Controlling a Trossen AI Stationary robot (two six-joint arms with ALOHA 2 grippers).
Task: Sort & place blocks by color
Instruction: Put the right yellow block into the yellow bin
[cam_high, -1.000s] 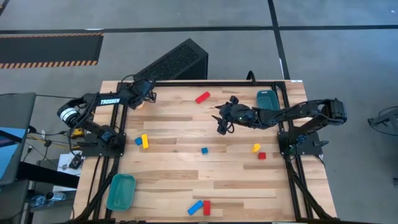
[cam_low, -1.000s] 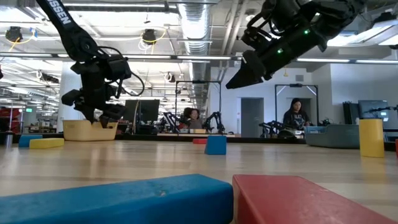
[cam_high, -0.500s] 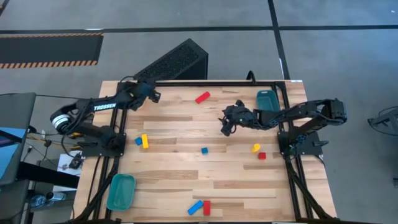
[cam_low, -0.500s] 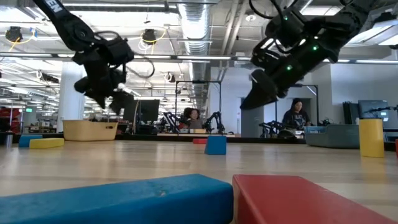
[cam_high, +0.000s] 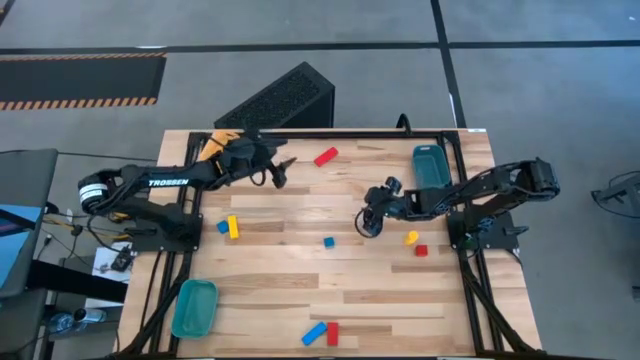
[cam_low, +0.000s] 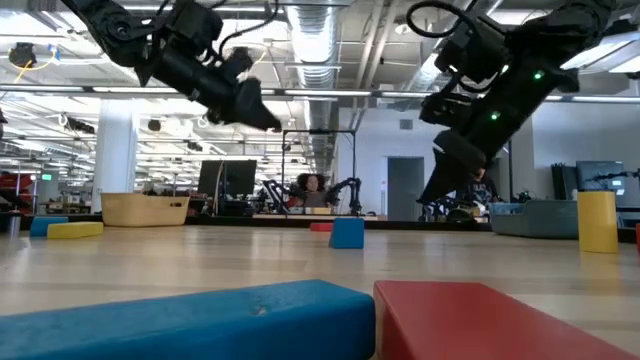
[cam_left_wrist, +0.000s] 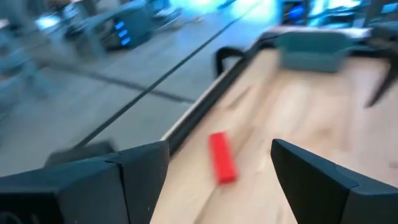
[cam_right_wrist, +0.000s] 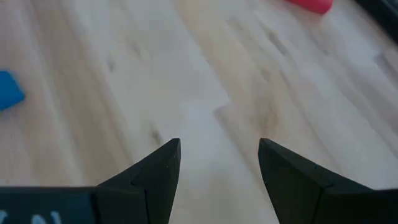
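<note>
L gripper (cam_high: 283, 168), jaws wide open & empty, is held just left of the red bar (cam_high: 326, 156) at the far edge; its long axis is seen running diagonally. R gripper (cam_high: 368, 226), also open w/ nothing held, is farther off, so the left arm is judged nearer.

Pale wood desk (cam_high: 290, 290) with visible plank grain, framed in black. On it lie a red bar (cam_high: 325, 156), a yellow bar (cam_high: 233, 227), a small blue cube (cam_high: 328, 241), a yellow block (cam_high: 411, 237), a red cube (cam_high: 421, 250), and a blue bar (cam_high: 314, 333) touching a red bar (cam_high: 332, 333). Two teal trays (cam_high: 194, 307) and a yellow tray (cam_high: 210, 145). Both arms are black, with black fingers (cam_right_wrist: 155, 168). Grey floor with an orange-and-black striped mat (cam_high: 80, 78).
</note>
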